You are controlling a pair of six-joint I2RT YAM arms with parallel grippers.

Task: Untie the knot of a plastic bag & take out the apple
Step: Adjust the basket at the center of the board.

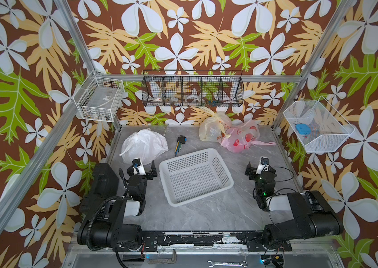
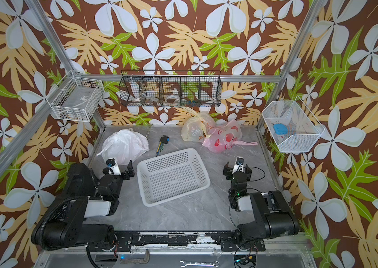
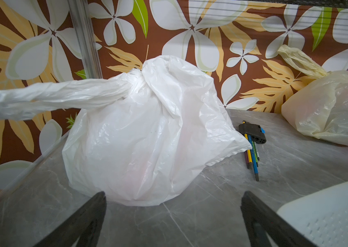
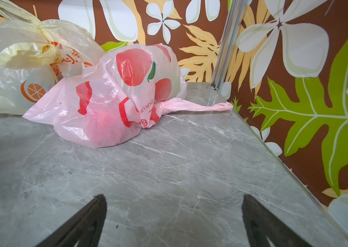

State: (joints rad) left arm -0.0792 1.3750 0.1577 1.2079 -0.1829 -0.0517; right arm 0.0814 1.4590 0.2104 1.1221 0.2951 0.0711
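Waiting: both arms sit low in both top views, flanking the white basket on the desk, likely set there for the apple
White bag: centre of the left wrist view, knot at its upper left; contents hidden
Pink bag: upper middle of the right wrist view, tied tail lying rightward; a red round shape shows through, likely the apple
Left fingers: spread fully, holding nothing, just short of the white bag
Right fingers: spread fully, empty, apart from the pink bag
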